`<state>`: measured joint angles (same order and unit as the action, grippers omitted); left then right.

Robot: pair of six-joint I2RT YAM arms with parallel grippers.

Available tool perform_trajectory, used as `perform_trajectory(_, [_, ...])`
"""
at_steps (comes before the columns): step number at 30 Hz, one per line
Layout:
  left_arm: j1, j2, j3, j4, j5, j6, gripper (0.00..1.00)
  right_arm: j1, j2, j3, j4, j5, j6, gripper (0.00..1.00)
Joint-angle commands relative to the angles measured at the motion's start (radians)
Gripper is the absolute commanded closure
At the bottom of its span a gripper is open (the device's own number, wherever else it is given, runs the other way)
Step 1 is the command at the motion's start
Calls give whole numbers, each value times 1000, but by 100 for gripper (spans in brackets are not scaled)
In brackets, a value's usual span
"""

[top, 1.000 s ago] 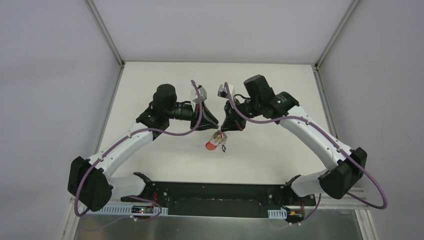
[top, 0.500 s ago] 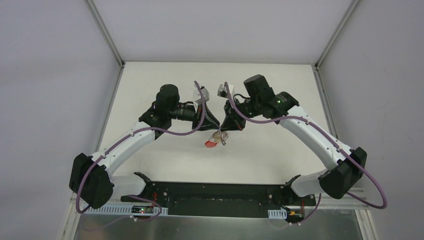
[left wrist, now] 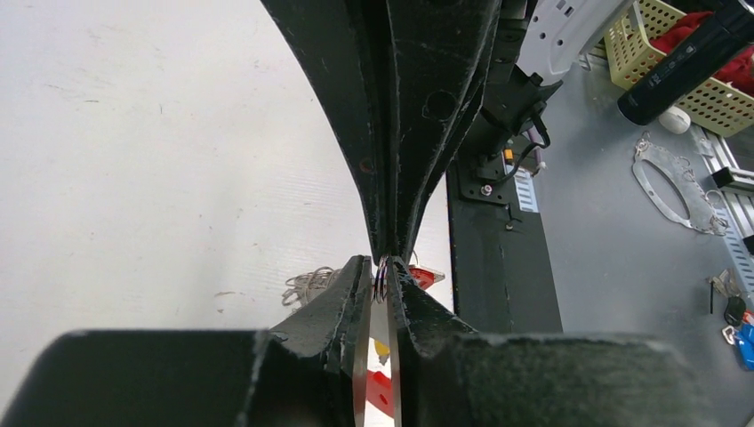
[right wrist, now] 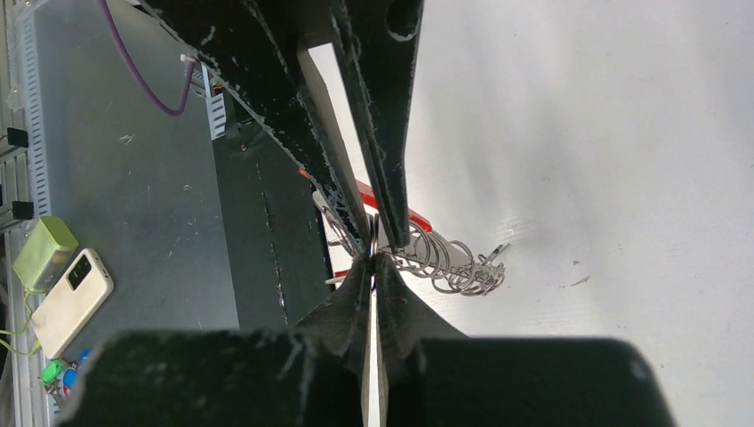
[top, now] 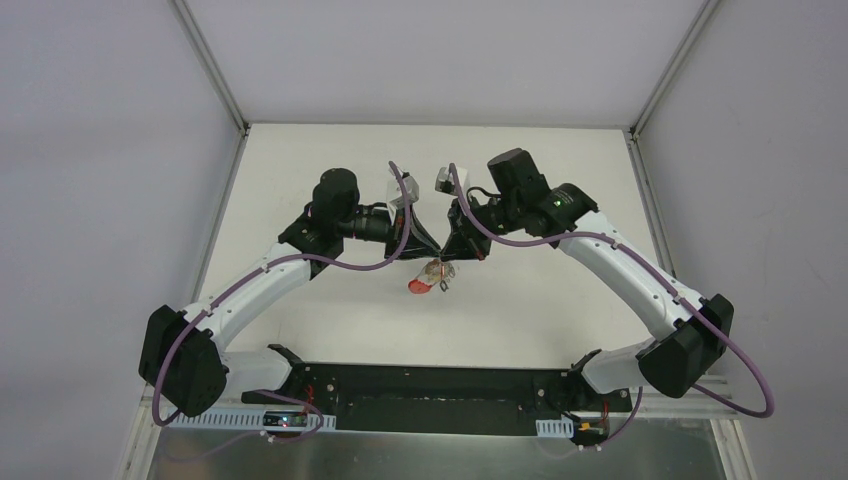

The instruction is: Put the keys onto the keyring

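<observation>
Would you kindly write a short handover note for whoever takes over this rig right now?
Left gripper: nearly closed around a thin grey metal ring; grip unconfirmed.
Right gripper: shut, tip to tip with the left.
Keyring with thick red arc shows just beneath them, beside a tangle of silver wire loops; keys indistinct.
Done: both grippers at the ring. Left: threading keys.

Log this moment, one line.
left tool: narrow gap around keyring wire, grip unclear | right tool: shut on keyring | red part hangs below tips

bright, even overhead light; soft faint shadows; wrist views blurred in near foreground.
</observation>
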<state>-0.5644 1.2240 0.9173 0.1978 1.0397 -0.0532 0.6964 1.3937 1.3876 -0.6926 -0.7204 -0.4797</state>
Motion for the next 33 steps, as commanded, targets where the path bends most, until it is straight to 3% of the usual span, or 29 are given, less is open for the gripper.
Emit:
perform_trajectory(1, [-10, -3, 2, 59, 27, 0, 91, 5, -3, 25, 23, -33, 7, 100])
perform_trajectory(4, [-10, -4, 2, 63, 38, 0, 99, 5, -4, 25, 24, -26, 7, 100])
perform_trajectory(10, [-9, -18, 0, 57, 59, -8, 100, 3, -15, 9, 32, -7, 10, 100])
perform_trajectory(16, [-6, -32, -7, 125, 60, -89, 100, -19, -46, -15, 60, -25, 25, 82])
perform_trajectory(23, [4, -31, -40, 275, 69, -204, 100, -57, -90, -64, 89, -54, 36, 72])
perform_trajectory(33, [6, -31, -48, 313, 77, -231, 100, -86, -113, -93, 114, -85, 51, 74])
